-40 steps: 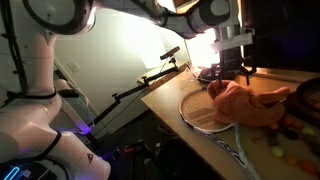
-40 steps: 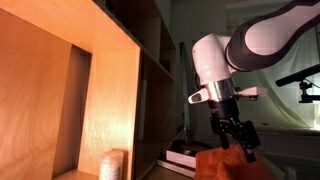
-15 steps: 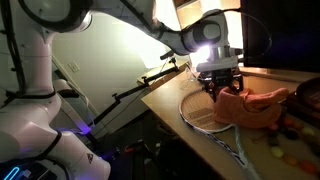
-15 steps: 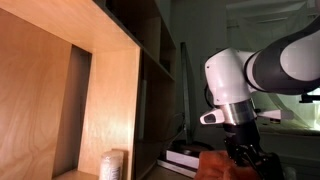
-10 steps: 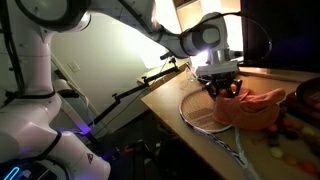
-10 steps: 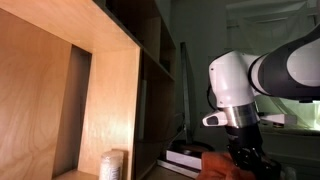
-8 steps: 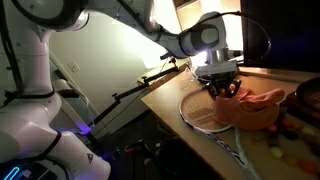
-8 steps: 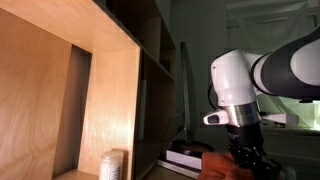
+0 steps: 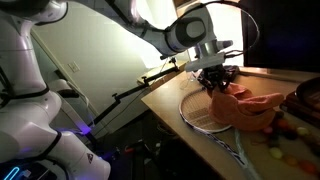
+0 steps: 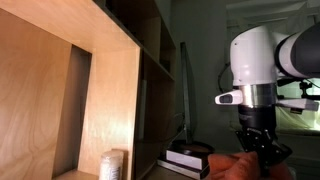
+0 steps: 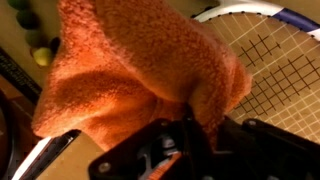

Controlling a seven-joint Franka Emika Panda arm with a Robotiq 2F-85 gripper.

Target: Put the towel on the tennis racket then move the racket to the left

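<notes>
Claw [image 9: 219,87] pinches the towel [image 9: 252,108] lying across the tennis racket [image 9: 197,111] strings.

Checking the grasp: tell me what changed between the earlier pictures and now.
The gripper came down from above onto the towel, shut on a fold at its edge, and has started lifting that fold a little. The tennis racket stayed flat on the wooden table, and most of the towel still lies partly over its strings.
</notes>
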